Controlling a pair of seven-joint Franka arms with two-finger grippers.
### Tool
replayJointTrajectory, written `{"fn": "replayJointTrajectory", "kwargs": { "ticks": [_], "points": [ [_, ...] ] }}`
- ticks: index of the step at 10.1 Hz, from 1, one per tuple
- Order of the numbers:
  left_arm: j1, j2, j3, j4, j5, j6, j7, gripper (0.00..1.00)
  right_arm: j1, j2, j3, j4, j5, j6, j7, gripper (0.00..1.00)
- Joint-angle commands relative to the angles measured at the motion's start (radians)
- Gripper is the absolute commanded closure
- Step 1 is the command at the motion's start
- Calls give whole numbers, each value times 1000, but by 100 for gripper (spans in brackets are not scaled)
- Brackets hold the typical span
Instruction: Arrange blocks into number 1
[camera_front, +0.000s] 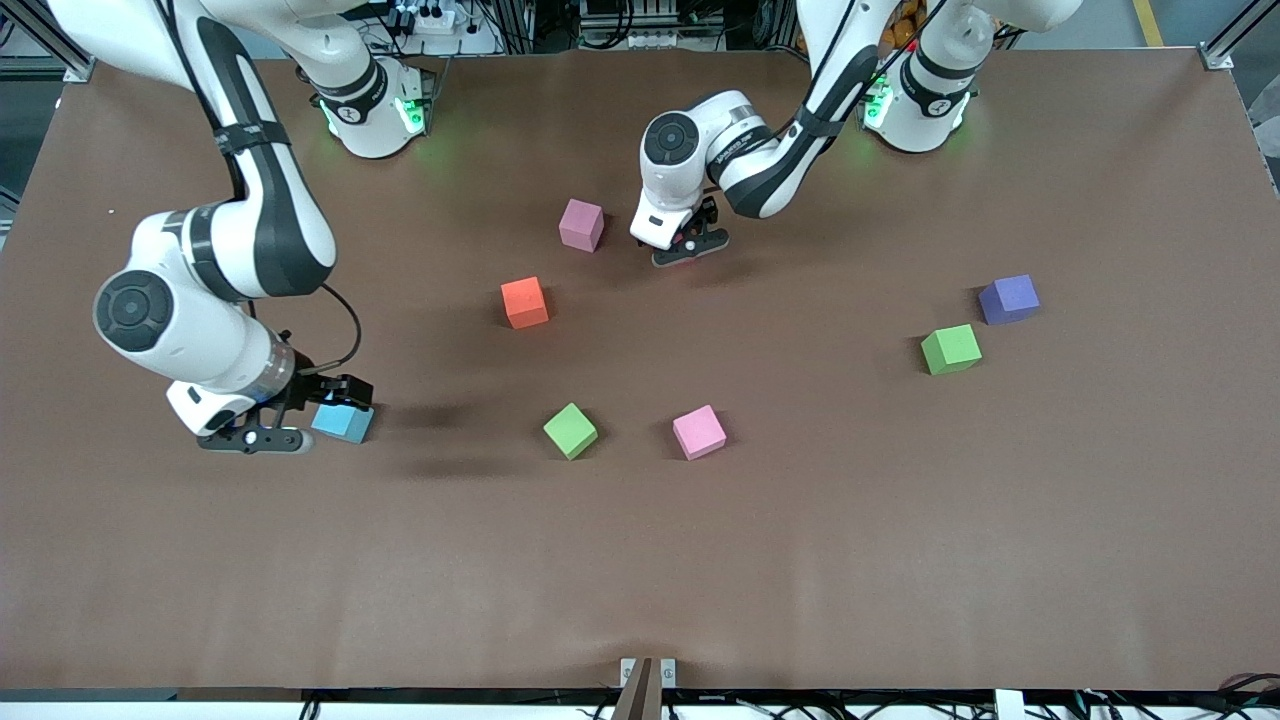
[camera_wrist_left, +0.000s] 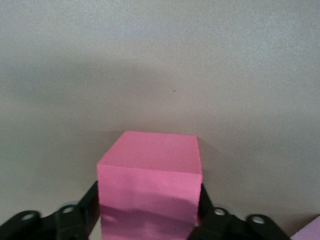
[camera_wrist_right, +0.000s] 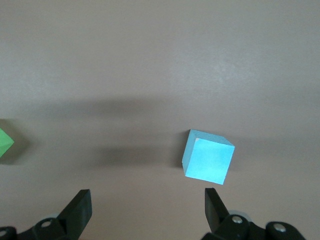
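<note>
Your left gripper (camera_wrist_left: 150, 220) is closing on a pink block (camera_wrist_left: 150, 185) just at three o'clock of the purple-pink block (camera_front: 581, 224), so lift it straight, while your right gripper (camera_wrist_right: 147, 210) hangs released over the light blue block (camera_wrist_right: 208, 157).

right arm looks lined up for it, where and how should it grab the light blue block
The light blue block sits turned at an angle to the open right gripper, off toward one finger rather than centred. Best come straight down from above, shift over it, rotate the wrist to square the fingers with two opposite flat side faces, then pinch mid-height. Plain equal faces mean either pair works.
</note>
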Motion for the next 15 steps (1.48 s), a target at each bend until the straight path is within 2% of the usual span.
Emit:
{"fn": "replayJointTrajectory", "kwargs": {
  "ticks": [1, 3, 5, 6, 8, 9, 12, 15],
  "points": [
    [6, -9, 11, 16, 5, 6, -2, 100, 9, 1, -2, -1, 7, 5, 17, 0],
    [31, 0, 13, 91, 92, 4, 68, 100, 15, 6, -2, -2, 7, 5, 58, 0],
    [39, 66, 16, 192, 125, 4, 211, 100, 20, 9, -2, -17, 9, 14, 103, 0],
    [39, 106, 34, 267, 127, -26, 269, 100, 24, 9, -2, -40, 10, 45, 139, 0],
    [35, 245, 39, 525, 127, -211, 288, 100, 41, 9, 0, -82, 10, 103, 216, 0],
    [32, 265, 39, 568, 122, -239, 288, 100, 46, 11, 0, -82, 10, 106, 224, 0],
    [12, 272, 39, 594, 111, -243, 285, 100, 46, 18, 0, -85, 12, 111, 226, 0],
    [-31, 330, 41, 665, 111, -244, 264, 100, 47, 18, -2, -99, 22, 113, 224, 0]
  ]
}}
